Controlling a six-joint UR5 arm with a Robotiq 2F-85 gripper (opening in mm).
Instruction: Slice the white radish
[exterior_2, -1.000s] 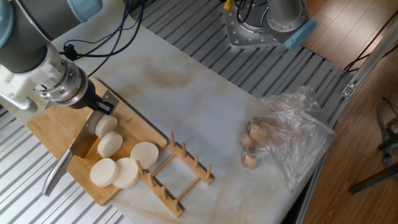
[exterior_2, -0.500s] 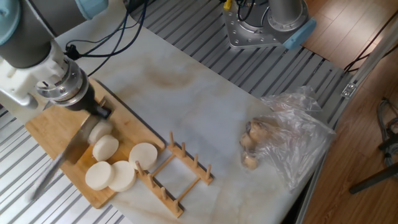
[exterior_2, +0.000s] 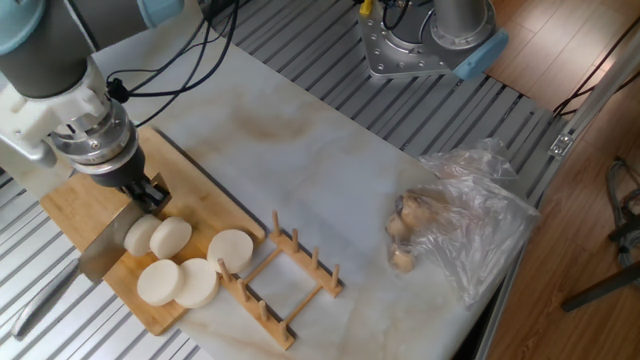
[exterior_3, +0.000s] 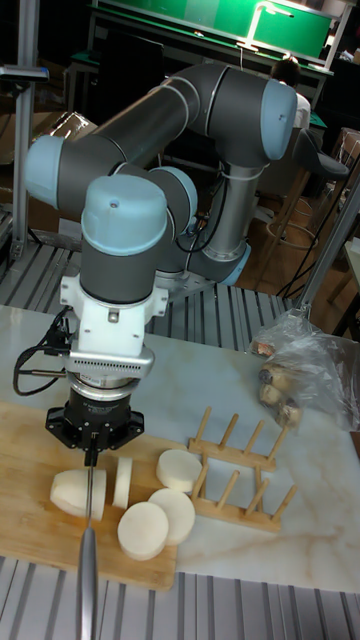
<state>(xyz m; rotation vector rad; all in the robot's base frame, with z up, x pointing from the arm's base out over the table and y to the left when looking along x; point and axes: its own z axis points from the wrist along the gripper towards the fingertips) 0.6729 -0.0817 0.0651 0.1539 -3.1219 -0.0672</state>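
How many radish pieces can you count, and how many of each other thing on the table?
white radish pieces: 5
knife: 1
cutting board: 1
wooden rack: 1
plastic bag: 1
Total: 9

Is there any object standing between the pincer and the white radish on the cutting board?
Nothing visible stands in between. The pincer holds a knife, and its blade is down in the white radish on the cutting board, between the stub and an upright slice. Loose slices lie beside it.
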